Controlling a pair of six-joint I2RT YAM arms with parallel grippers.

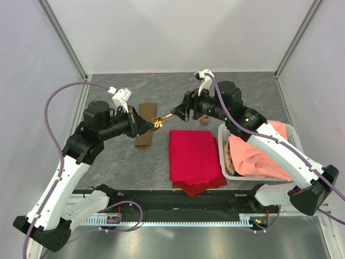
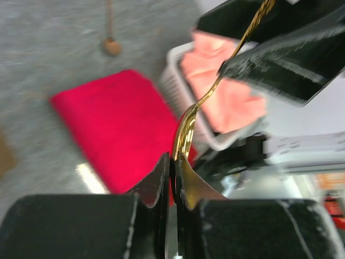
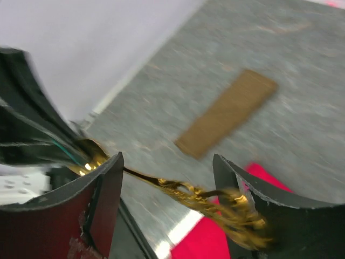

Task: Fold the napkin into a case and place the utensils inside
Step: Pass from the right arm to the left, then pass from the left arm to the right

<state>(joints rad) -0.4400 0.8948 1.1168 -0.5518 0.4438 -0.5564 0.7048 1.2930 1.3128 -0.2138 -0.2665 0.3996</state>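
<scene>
A gold utensil (image 1: 161, 120) hangs in the air between both arms. My left gripper (image 2: 175, 162) is shut on its broad end (image 2: 186, 129), and the thin handle runs up toward the right arm's fingers (image 2: 280, 65). My right gripper (image 3: 168, 162) is open, with the ornate handle (image 3: 183, 190) passing loosely between its jaws. The olive-brown napkin, folded into a narrow case (image 1: 145, 125), lies on the table under my left gripper (image 1: 148, 124) and shows again as the case (image 3: 226, 113). A second small utensil (image 1: 205, 121), seemingly a spoon (image 2: 111, 46), lies below the right gripper (image 1: 180, 112).
A bright red cloth (image 1: 194, 154) lies folded in the middle front of the table. A white basket (image 1: 222, 141) at the right holds a salmon-orange cloth (image 1: 259, 154). White walls enclose the grey table (image 1: 108, 162).
</scene>
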